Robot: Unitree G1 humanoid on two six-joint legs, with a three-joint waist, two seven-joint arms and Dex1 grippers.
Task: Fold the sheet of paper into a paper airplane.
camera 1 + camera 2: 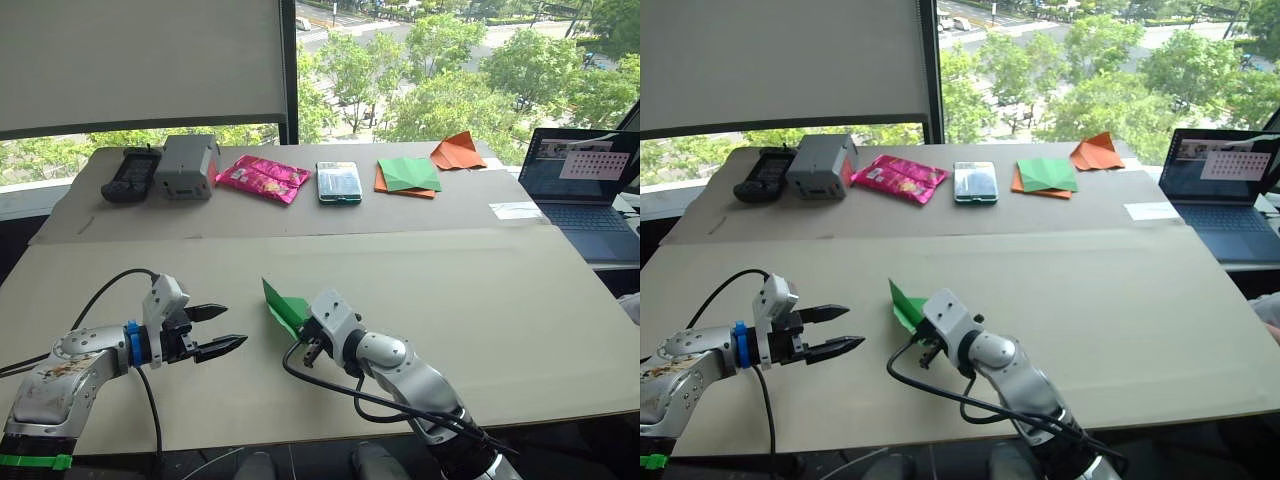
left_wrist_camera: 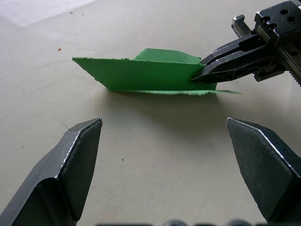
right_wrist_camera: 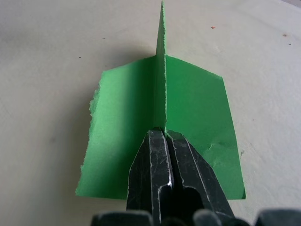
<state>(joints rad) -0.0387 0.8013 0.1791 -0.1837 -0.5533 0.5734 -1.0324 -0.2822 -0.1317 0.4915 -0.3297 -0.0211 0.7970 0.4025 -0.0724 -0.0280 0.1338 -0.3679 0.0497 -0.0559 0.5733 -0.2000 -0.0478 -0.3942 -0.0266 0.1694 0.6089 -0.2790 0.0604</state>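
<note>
We saw the right gripper (image 1: 300, 322) pinching the creased bright-green sheet of paper (image 1: 282, 303) at lower centre, its long axis running crosswise to the left gripper (image 1: 222, 330), which waited agape just leftward

The folded sheet of paper (image 1: 283, 305) is plain bright green, pinched by the right end effector's (image 3: 165, 136) black fingers, on a pale beige tabletop (image 1: 480, 300). Farther off lie a pink patterned packet (image 1: 264, 178), a green-and-orange paper stack (image 1: 407, 176) and an orange paper shape (image 1: 457, 152).

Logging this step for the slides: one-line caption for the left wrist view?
Right gripper shut on the folded green paper airplane, wings spread flat on the table.
</note>
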